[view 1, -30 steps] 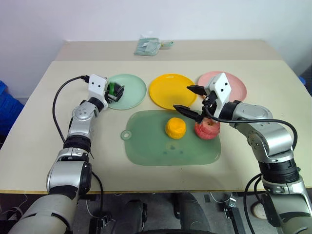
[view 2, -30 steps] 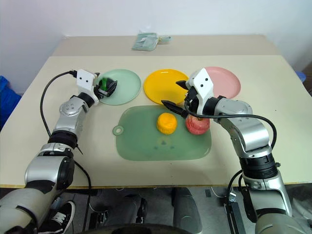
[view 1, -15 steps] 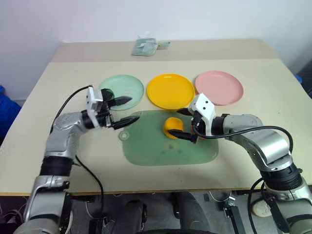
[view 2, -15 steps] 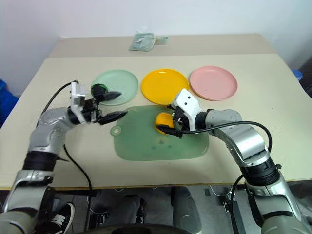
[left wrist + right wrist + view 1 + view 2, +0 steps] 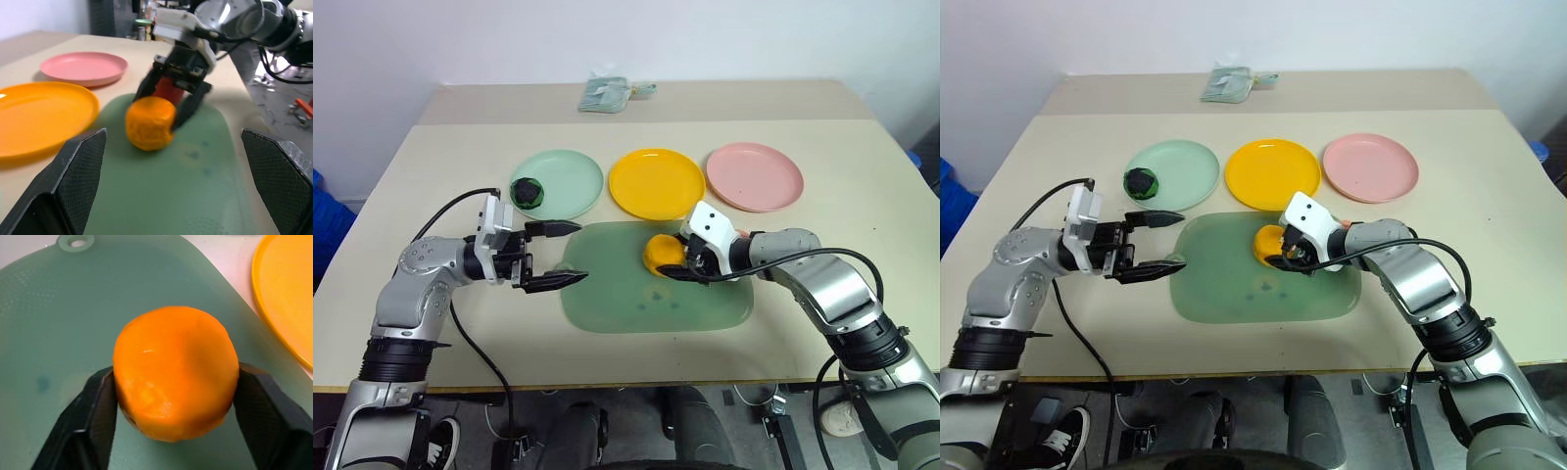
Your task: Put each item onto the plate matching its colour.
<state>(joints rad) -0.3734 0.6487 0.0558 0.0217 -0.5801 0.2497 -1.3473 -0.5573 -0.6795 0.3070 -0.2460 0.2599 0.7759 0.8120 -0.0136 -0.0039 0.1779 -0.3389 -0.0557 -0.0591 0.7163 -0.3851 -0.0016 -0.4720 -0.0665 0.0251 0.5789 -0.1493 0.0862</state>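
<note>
- Right wrist view: the orange fruit [image 5: 176, 372] sits on the green mat [image 5: 73, 308], pinched between the two black fingers of the right gripper [image 5: 1285, 257], one pad on each side. Grip looks made, fruit not lifted.
- The pink-red fruit [image 5: 167, 88] lies just to the right of the orange one on the same mat, mostly hidden by the right hand.
- The black-and-green lump [image 5: 527, 189] rests on the mint plate [image 5: 570, 176]; that item reads as done.
- The yellow plate [image 5: 656, 181] is bare and lies just beyond the mat's far edge, near the held fruit. The pink plate [image 5: 756, 174] is bare as well.
- The left gripper [image 5: 556, 255] hovers beside the mat's left edge, jaws spread wide, holding nothing.
- Step in hand: grasping the orange fruit. Next calls for a lift clear of the mat, a short carry forward to the yellow plate, then release.
</note>
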